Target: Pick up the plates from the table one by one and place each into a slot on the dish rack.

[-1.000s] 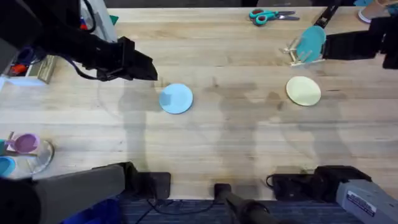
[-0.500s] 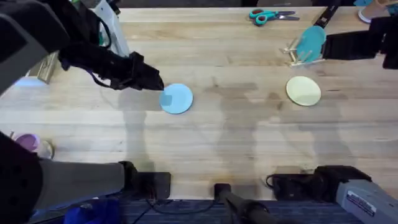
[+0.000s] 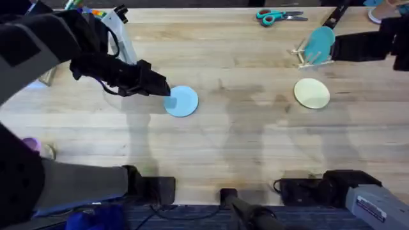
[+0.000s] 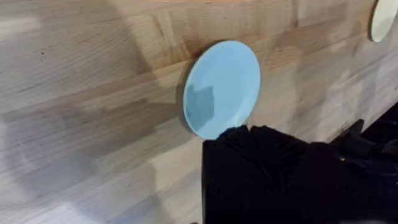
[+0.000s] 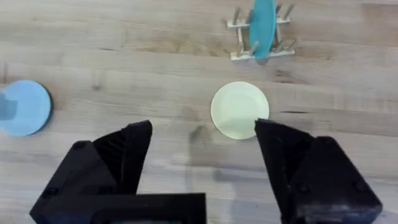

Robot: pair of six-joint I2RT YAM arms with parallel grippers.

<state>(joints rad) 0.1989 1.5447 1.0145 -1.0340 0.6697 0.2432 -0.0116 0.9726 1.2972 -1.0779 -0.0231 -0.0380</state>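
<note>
A pair of scissors [image 3: 278, 15] with teal handles lies at the far edge of the wood, blades pointing to the right. A darker teal plate [image 3: 318, 43] stands upright on its edge near the far right corner (it also appears edge-on from the right wrist camera [image 5: 262, 27]). At the near left edge sits a small purple dish [image 3: 30, 144], partly hidden. A bright orange and red object [image 3: 97, 13] peeks out at the far left; what it is cannot be told.

Light plank tabletop [image 3: 255, 147], soft shadows, perhaps dark floor beyond its edge.
</note>
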